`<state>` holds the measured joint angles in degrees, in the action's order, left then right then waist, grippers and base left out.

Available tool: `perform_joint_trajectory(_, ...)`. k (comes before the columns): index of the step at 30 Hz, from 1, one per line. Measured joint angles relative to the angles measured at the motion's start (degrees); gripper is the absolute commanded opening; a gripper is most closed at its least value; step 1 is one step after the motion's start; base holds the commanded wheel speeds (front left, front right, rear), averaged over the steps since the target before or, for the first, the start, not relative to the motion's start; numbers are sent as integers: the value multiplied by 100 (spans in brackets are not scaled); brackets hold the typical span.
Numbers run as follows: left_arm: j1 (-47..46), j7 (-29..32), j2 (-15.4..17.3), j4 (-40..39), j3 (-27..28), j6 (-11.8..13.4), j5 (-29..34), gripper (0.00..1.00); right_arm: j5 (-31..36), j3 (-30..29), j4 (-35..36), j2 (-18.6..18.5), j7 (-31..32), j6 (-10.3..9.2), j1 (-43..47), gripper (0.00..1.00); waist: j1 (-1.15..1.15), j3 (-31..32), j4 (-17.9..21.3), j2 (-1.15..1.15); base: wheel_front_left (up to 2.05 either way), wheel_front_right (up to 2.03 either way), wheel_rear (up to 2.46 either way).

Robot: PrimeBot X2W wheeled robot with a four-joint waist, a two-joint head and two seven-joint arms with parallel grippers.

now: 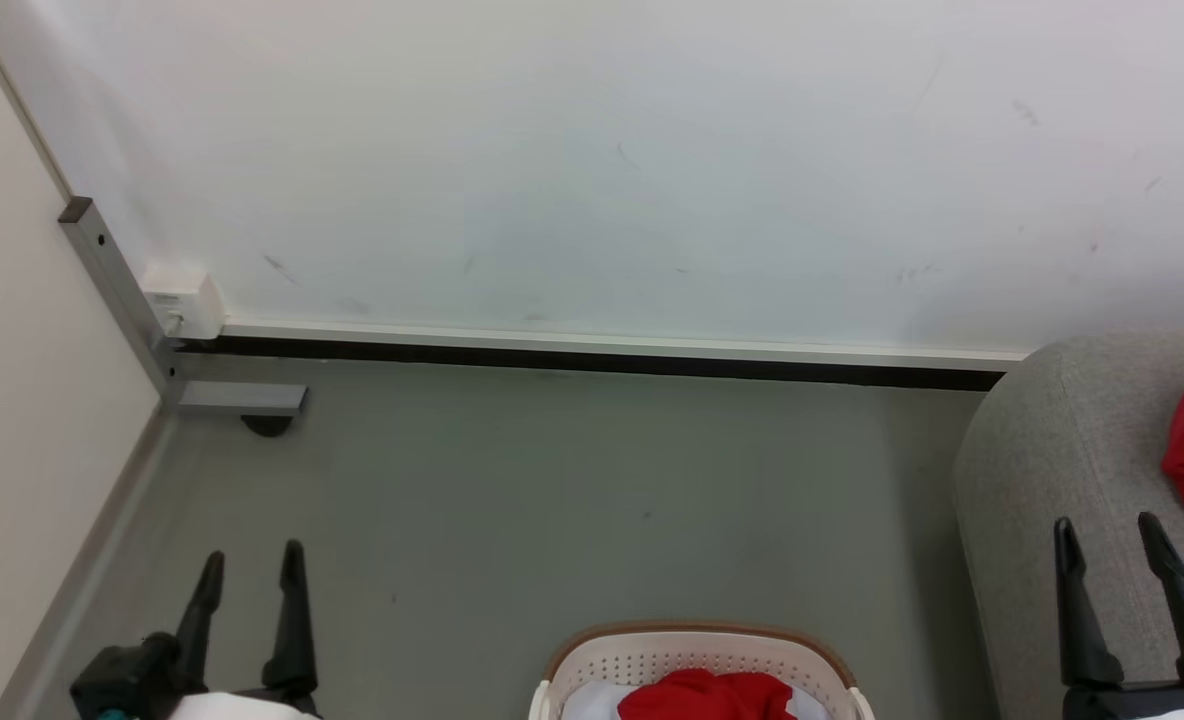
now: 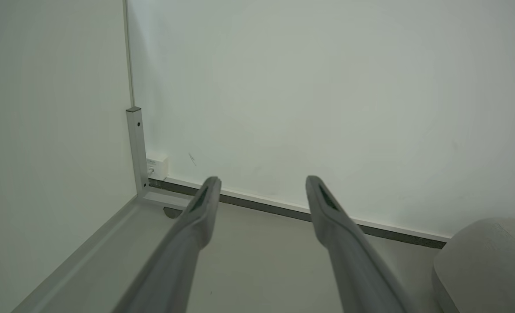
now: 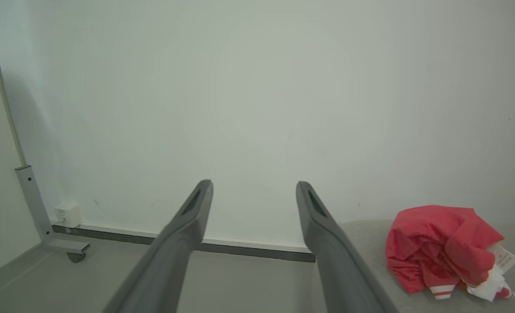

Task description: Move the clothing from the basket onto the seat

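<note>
Both the left gripper's point(image 1: 252, 552) and the right gripper's point(image 1: 1104, 524) long dark fingers are standing spread and empty, pointing toward the wall. Back from the fingertips and between the arms, a crumpled, soft bright red garment point(image 1: 707, 695) is lying across the perforated cream-white plastic basket point(image 1: 697, 632), its long axis running side to side. The right gripper is hovering over the rounded light grey upholstered seat point(image 1: 1062, 450), where a second bunched red garment point(image 3: 440, 248) is resting. Neither arm looks clearly nearer the basket.
</note>
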<state>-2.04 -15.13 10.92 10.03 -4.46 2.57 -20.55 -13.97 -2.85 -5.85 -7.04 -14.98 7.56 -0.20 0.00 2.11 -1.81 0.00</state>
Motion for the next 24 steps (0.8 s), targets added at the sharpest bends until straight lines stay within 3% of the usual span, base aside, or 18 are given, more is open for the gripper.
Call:
perform_joint_trajectory(11, 16, 0, -497, 208, 460, -558, 644, 100, 183, 137, -16, 133, -7, 0, 84, 100, 0, -5, 26, 0, 0, 0, 0)
perform_joint_trajectory(24, -57, 0, -691, 304, 737, -816, 947, 100, 138, 242, -149, 132, -8, 0, 46, 100, 0, -37, 89, 0, 0, 0, 0)
